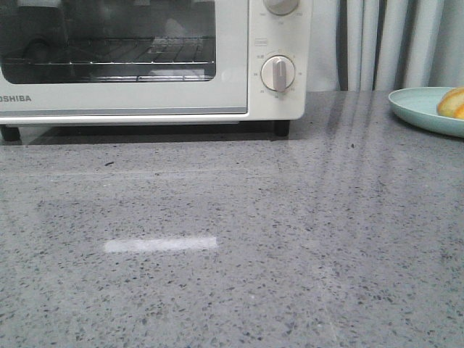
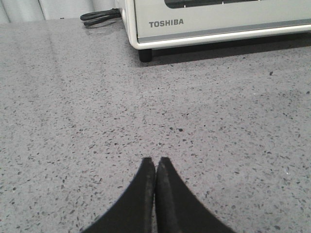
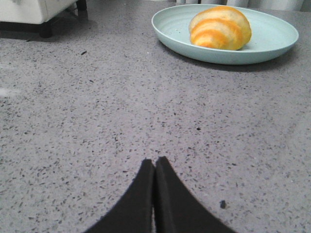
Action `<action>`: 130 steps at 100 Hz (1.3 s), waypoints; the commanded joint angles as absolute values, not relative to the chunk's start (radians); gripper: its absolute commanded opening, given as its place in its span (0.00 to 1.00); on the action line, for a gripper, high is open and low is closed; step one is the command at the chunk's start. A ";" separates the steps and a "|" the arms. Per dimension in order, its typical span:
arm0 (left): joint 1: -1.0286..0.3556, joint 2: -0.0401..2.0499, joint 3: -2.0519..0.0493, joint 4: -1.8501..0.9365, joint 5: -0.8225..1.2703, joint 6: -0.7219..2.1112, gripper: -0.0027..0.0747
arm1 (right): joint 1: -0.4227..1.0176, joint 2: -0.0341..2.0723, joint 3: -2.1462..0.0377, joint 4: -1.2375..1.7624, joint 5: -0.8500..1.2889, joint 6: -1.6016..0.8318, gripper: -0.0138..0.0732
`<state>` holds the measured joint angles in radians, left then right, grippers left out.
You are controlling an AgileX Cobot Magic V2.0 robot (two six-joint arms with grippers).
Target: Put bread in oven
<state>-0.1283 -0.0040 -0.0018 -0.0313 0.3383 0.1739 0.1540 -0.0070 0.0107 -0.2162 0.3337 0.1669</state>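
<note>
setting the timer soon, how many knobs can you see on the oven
2, both on the oven's right-hand panel: the lower knob in full view, the upper knob cut by the frame's top edge. More could sit above, unseen.

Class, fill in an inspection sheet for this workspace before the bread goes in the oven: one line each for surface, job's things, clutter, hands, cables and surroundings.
Surface: grey speckled counter, bare in the middle, with light glare.
Job's things: bread lies on a pale green plate at the right; oven stands at the back left, door shut, wire rack visible through the glass.
Clutter: nothing seen.
Hands: left hand and right hand both shut, holding nothing, low over the counter.
Cables: a dark cord lies bundled beside the oven.
Surroundings: pale curtain behind the counter.
</note>
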 commanded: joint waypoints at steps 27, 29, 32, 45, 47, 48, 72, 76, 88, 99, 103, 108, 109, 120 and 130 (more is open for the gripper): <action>-0.125 -0.033 0.024 -0.044 0.281 0.165 0.01 | 0.149 -0.029 0.023 -0.231 0.297 0.165 0.09; -0.125 -0.033 0.024 -0.044 0.281 0.165 0.01 | 0.149 -0.029 0.023 -0.231 0.297 0.165 0.09; -0.125 -0.033 0.024 -0.044 0.281 0.165 0.01 | 0.149 -0.029 0.023 -0.231 0.297 0.165 0.09; -0.125 -0.033 0.024 -0.044 0.281 0.165 0.01 | 0.149 -0.029 0.023 -0.231 0.297 0.165 0.09; -0.125 -0.033 0.024 -0.044 0.281 0.165 0.01 | 0.149 -0.029 0.023 -0.231 0.297 0.165 0.09; -0.125 -0.033 0.024 -0.044 0.281 0.165 0.01 | 0.149 -0.029 0.023 -0.231 0.297 0.165 0.09; -0.125 -0.033 0.024 -0.044 0.281 0.165 0.01 | 0.149 -0.029 0.023 -0.231 0.297 0.165 0.09; -0.125 -0.033 0.024 -0.044 0.281 0.165 0.01 | 0.149 -0.029 0.023 -0.231 0.297 0.165 0.09; -0.125 -0.033 0.024 -0.044 0.281 0.165 0.01 | 0.149 -0.029 0.023 -0.233 0.297 0.165 0.09; -0.125 -0.033 0.024 -0.039 0.273 0.165 0.01 | 0.149 -0.029 0.023 -0.236 0.295 0.165 0.09; -0.125 -0.033 0.024 -0.039 0.264 0.165 0.01 | 0.149 -0.029 0.023 -0.244 0.288 0.165 0.09; -0.125 -0.033 0.024 -0.039 0.239 0.165 0.01 | 0.149 -0.029 0.023 -0.258 0.239 0.165 0.09; -0.125 -0.033 0.024 -0.039 0.234 0.165 0.01 | 0.149 -0.029 0.023 -0.258 0.239 0.165 0.09; -0.125 -0.033 0.024 -0.041 0.148 0.165 0.01 | 0.149 -0.029 0.023 -0.161 -0.013 0.165 0.09; -0.125 -0.033 0.024 -0.205 0.046 0.161 0.01 | 0.149 -0.029 0.023 0.036 -0.232 0.165 0.09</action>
<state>-0.1283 -0.0040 -0.0018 -0.0671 0.2124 0.1739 0.1540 -0.0070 0.0107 -0.1080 0.0379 0.1669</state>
